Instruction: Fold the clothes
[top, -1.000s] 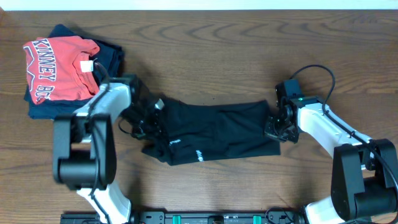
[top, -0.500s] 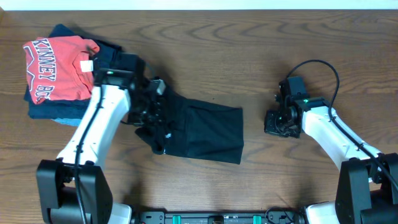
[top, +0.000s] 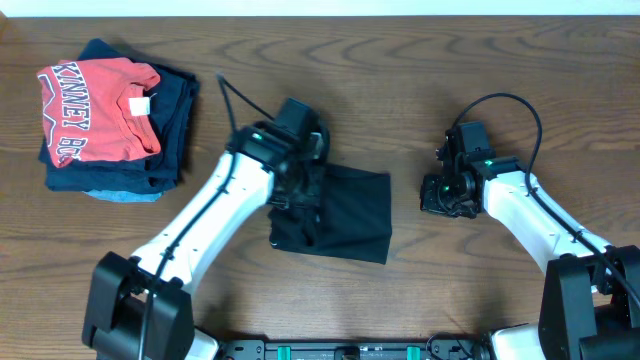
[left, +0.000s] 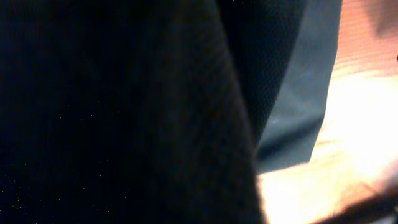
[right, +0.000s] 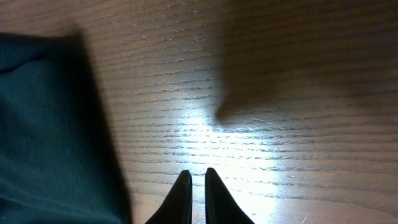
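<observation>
Though the black garment (top: 352, 212) already lies doubled into a compact rectangle well right of the folded stack (top: 100, 130), we judge the fold unfinished: its edge nearer the stack looks bunched under our left gripper (top: 300, 190), whose grip we cannot tell, its camera showing mostly dark cloth. Our right gripper (top: 440, 195), beyond the garment from the stack, hangs pinched nearly closed on nothing. Smoothing, perhaps one more fold, remains.
</observation>
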